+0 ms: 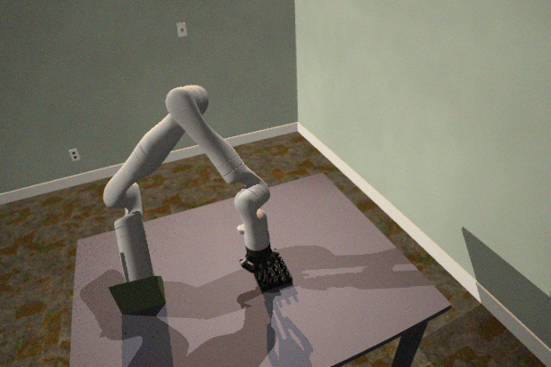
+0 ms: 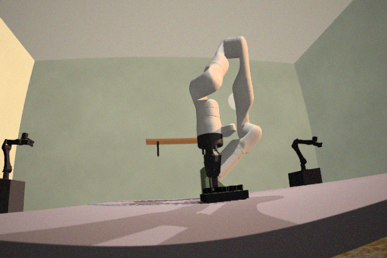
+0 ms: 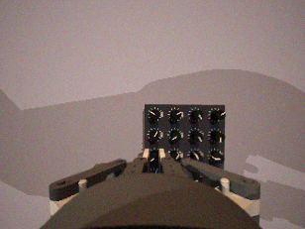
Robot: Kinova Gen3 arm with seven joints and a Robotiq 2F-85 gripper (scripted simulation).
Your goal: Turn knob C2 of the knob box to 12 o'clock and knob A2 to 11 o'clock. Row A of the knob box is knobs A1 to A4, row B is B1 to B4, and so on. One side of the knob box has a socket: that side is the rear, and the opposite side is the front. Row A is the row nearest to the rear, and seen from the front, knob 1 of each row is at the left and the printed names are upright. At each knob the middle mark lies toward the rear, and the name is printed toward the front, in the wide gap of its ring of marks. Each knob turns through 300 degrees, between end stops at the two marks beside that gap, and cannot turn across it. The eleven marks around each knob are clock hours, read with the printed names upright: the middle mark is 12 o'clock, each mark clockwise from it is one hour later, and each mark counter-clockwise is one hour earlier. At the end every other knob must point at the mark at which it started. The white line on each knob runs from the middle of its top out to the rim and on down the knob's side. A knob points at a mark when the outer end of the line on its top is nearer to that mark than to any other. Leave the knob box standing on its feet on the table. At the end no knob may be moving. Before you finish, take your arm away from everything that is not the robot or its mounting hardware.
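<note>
The black knob box (image 1: 273, 271) stands flat on the purple table, to the right of the arm's base. It also shows in the exterior view (image 2: 224, 193) and in the wrist view (image 3: 184, 135). Its black knobs have white lines pointing in various directions. The printed names are too small to read. My gripper (image 3: 153, 156) points straight down and is shut on a knob in the left edge column of the box as the wrist camera sees it, in the third visible row from the far side. It also shows in the top and exterior views (image 1: 263, 263) (image 2: 213, 187). The gripper body hides whatever lies nearer.
The arm's dark green base block (image 1: 138, 294) sits near the table's left front. The table's front right corner (image 1: 446, 307) is not far from the box. Two small dark arms on stands (image 2: 303, 168) (image 2: 9, 168) and an orange shelf (image 2: 171, 141) stand in the background.
</note>
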